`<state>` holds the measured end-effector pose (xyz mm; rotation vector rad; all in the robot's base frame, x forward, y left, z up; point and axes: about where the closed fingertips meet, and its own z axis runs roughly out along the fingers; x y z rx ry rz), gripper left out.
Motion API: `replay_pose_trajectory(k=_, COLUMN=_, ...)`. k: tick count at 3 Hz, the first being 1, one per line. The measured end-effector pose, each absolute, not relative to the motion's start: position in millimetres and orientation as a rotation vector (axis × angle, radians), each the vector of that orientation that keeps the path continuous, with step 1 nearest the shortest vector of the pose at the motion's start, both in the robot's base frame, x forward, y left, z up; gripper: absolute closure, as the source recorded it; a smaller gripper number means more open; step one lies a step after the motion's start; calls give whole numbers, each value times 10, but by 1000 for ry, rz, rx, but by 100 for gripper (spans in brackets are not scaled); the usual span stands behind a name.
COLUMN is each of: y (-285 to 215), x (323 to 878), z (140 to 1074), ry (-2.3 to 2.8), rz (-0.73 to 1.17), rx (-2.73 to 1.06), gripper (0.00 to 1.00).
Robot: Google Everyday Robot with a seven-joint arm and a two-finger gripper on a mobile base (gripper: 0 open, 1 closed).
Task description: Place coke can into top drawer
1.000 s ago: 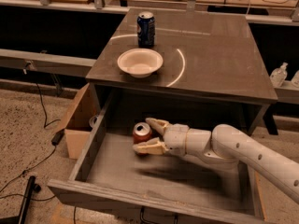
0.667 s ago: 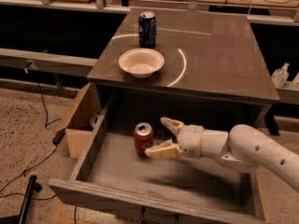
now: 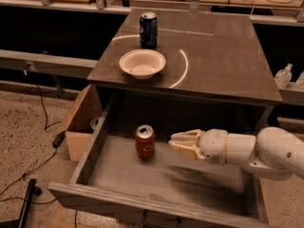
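Observation:
The coke can stands upright on the flat bottom of the open top drawer, toward its back left. My gripper is inside the drawer just to the right of the can, a short gap away and not touching it. Its fingers point left at the can, are closing and hold nothing. The white arm reaches in from the right edge of the view.
A dark blue soda can and a white bowl stand on the cabinet top above the drawer. A small light-wood box sits on the floor at the left. Small bottles stand at the right. Cables lie on the floor.
My gripper has let go of the coke can and drawn back to the right. The can now stands free, upright in the drawer.

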<state>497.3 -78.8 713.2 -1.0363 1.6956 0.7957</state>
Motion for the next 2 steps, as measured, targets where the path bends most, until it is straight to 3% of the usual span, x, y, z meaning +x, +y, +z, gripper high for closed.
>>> replay_pose_trajectory(k=1, y=-1173, x=4860, z=7236, ry=1777, rz=705, rx=-1039, gripper=95)
replay_pose_trajectory(k=2, y=-1174, x=4860, z=7254, ry=1778, rz=699, rx=-1043, gripper=100)
